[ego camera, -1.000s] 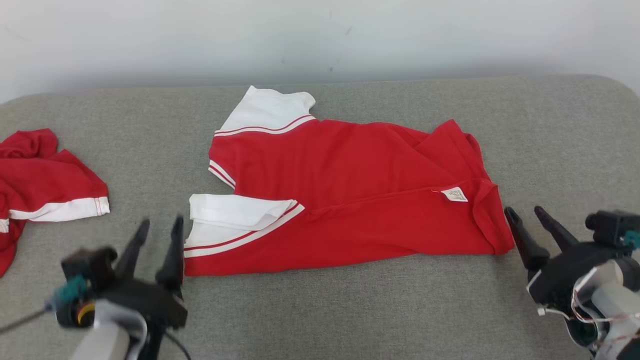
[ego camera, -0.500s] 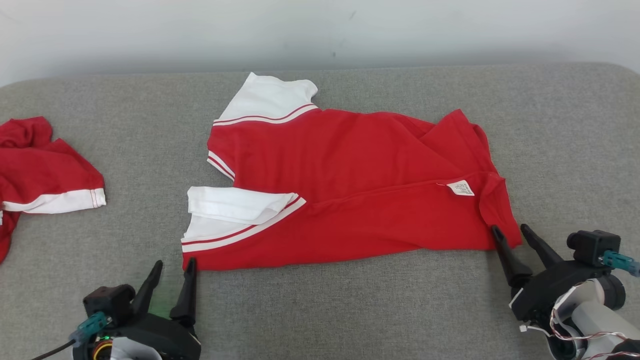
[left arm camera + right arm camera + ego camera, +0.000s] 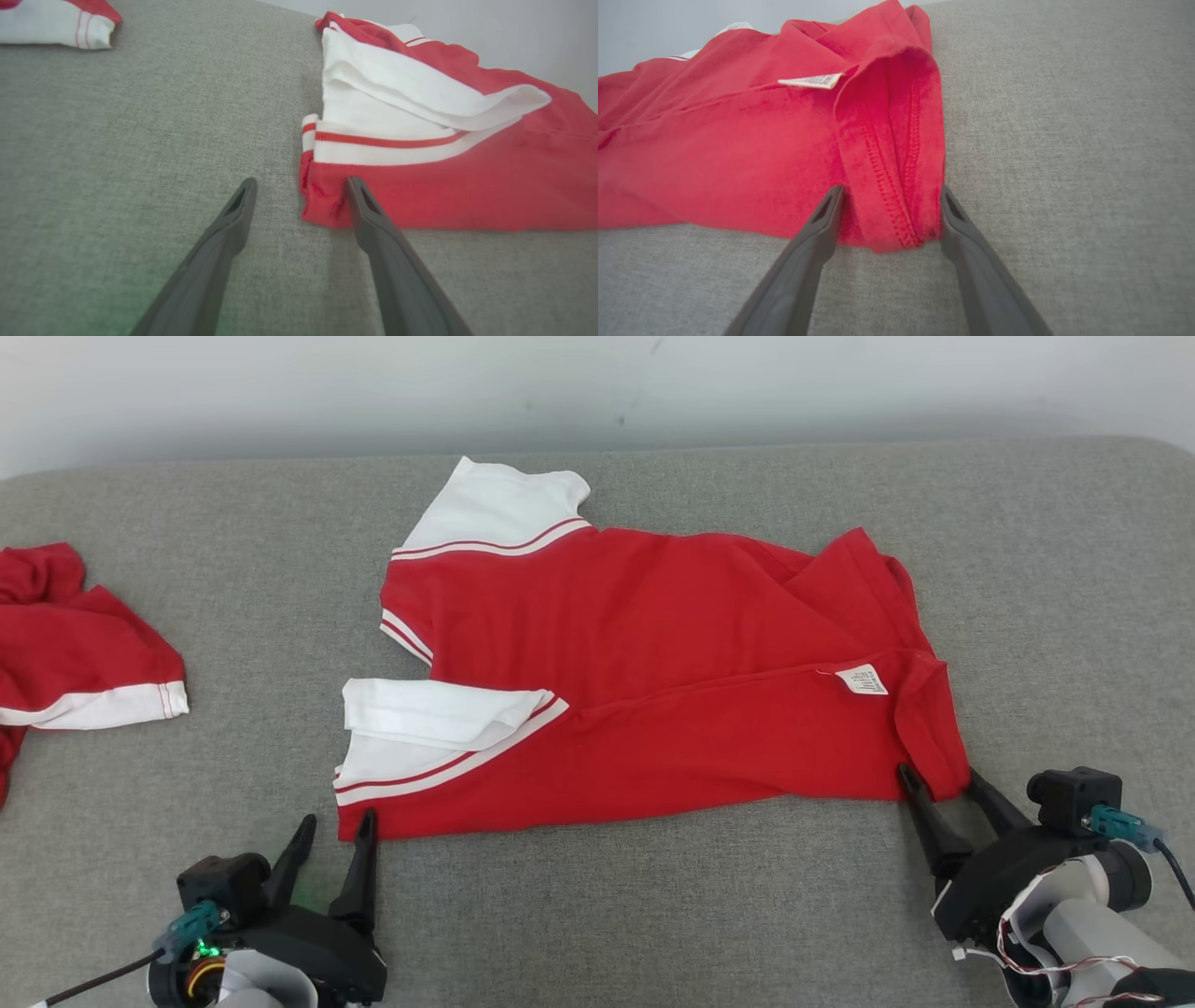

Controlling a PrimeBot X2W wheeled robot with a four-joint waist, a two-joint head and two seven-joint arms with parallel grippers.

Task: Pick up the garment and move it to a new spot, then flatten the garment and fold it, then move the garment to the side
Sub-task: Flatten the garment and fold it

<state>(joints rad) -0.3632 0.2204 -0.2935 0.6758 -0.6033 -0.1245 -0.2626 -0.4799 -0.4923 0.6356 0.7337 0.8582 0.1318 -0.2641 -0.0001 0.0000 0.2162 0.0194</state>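
Observation:
The garment (image 3: pixel 653 681) is a red shirt with white, red-striped sleeves, lying folded lengthwise on the grey padded surface (image 3: pixel 653 915). A white label (image 3: pixel 861 679) shows near its right end. My left gripper (image 3: pixel 338 818) is open at the near left corner. In the left wrist view the left gripper (image 3: pixel 301 182) has that corner of the garment (image 3: pixel 467 186) between its fingers, the right finger against the red cloth. My right gripper (image 3: pixel 937 773) is open at the near right corner. The right wrist view shows the right gripper (image 3: pixel 892 189) straddling the stitched hem of the garment (image 3: pixel 738 154).
A second red and white garment (image 3: pixel 75 653) lies crumpled at the far left edge, its white cuff (image 3: pixel 56 23) visible in the left wrist view. A pale wall (image 3: pixel 597 383) runs behind the surface. Bare grey padding lies in front of and to the right of the shirt.
The head camera has shifted. Both grippers have closed in on the shirt's near corners: the left now touches the left corner, the right now straddles the right hem. Both stay open.

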